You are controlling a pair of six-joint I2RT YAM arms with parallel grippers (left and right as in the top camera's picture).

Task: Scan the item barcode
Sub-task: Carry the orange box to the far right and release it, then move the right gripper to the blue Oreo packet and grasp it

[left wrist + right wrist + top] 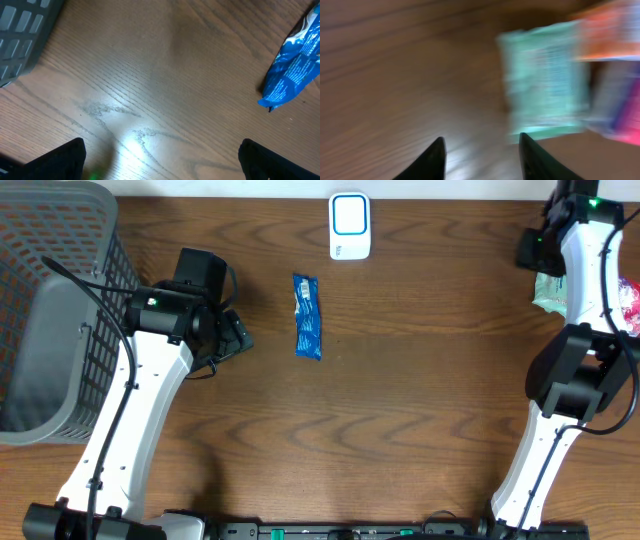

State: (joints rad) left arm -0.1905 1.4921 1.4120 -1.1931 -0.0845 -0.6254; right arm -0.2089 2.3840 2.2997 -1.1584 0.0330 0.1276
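Wooden table [420,380]: bare grain under both tools.
Grey mesh basket [50,310]: ahead and left of the left gripper [160,152], near it.
Left gripper: jaws spread wide, only tabletop between them.
Right gripper [481,142]: view blurred; fingers partly apart, gap empty.
Green packet [545,85]: ahead and right of the right gripper, among other wrappers, clear of its fingers.
Blue packet [295,65]: flat on the table, ahead and right of the left gripper, apart from it.
White scanner [350,226]: beyond the blue packet.

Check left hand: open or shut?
Open: on the left hand, fingers stand wide apart, only bare table between them.
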